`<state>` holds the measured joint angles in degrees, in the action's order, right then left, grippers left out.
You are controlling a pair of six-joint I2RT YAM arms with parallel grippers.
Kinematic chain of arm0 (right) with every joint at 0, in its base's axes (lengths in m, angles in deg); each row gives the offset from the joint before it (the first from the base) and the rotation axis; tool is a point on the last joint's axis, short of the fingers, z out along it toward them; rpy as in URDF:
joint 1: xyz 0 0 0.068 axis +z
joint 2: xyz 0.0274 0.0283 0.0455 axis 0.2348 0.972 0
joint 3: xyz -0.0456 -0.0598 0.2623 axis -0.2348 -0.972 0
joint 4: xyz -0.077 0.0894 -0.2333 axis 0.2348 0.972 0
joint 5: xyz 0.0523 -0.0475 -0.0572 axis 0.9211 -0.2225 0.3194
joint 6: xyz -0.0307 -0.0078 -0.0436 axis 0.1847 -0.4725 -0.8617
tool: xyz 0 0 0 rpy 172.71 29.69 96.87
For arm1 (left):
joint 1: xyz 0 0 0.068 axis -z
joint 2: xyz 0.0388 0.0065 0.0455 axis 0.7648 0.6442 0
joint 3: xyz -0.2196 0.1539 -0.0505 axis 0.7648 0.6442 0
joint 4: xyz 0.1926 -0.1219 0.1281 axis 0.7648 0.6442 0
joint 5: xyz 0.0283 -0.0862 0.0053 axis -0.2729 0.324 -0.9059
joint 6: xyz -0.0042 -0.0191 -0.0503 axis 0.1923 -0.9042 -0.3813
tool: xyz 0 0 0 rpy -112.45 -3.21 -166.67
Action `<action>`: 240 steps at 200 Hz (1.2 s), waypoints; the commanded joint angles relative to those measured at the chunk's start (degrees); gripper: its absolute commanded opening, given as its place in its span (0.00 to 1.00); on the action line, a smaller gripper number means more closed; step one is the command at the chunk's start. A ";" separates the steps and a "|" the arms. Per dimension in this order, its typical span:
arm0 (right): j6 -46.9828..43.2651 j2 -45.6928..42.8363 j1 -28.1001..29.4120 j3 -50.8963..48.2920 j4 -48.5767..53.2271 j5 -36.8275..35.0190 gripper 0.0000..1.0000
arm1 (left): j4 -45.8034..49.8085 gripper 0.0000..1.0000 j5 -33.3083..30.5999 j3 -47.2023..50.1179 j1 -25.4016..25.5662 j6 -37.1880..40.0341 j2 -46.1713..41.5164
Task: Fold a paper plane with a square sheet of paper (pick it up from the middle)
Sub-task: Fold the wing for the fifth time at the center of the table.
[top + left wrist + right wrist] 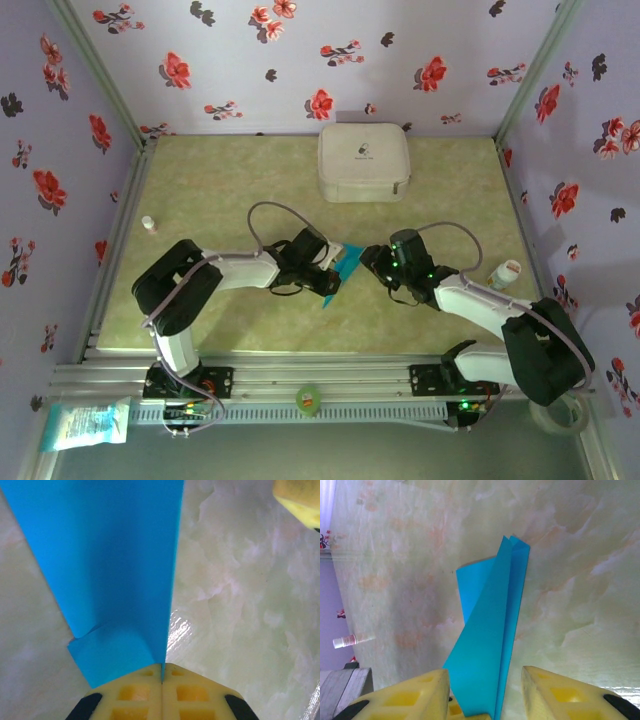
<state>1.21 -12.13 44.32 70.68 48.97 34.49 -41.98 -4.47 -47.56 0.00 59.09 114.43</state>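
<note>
The turquoise sheet of paper (342, 264) is folded into a slim, pointed paper plane shape with layered wings. It sits mid-table between my two grippers. My left gripper (327, 280) is shut on one end of it. In the left wrist view the yellow fingertips (145, 680) meet at the paper's (115, 570) right-hand edge. My right gripper (373, 258) stands open at the other end. In the right wrist view the paper (492, 630) runs between the spread fingers (420, 695), close to the left one and well apart from the right one.
A white rounded zip case (363, 162) lies at the back of the green marbled table (220, 180). A small bottle (148, 224) stands at the left edge and another (505, 273) at the right. Floral walls close in three sides.
</note>
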 commanded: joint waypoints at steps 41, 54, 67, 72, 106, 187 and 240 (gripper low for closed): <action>0.19 0.21 0.11 -1.21 -1.58 1.24 0.42 | -5.47 0.00 7.44 1.19 -1.53 -4.07 2.92; 0.18 0.25 0.11 -1.40 -1.75 1.34 0.41 | -6.38 0.00 8.30 1.54 -1.72 -4.83 3.38; -0.19 0.32 0.09 -1.44 -1.93 1.64 0.42 | -7.79 0.00 9.41 1.85 -2.04 -5.82 3.97; -0.33 0.30 0.11 -1.44 -1.97 1.81 0.41 | -8.24 0.00 9.81 1.96 -2.10 -6.30 4.20; -1.10 0.69 0.11 -1.88 -3.14 2.89 0.41 | -12.25 0.00 12.59 2.97 -2.99 -9.41 5.82; -1.09 4.37 0.10 -2.15 -6.94 4.40 0.37 | -25.51 0.00 17.07 7.24 -4.43 -18.33 7.93; -2.87 6.61 0.42 -1.93 -10.35 5.77 0.18 | -31.12 0.00 18.38 9.67 -5.33 -23.13 8.19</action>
<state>0.24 -6.44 44.34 68.82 41.56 39.19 -69.30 12.64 -39.52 -4.86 39.13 121.06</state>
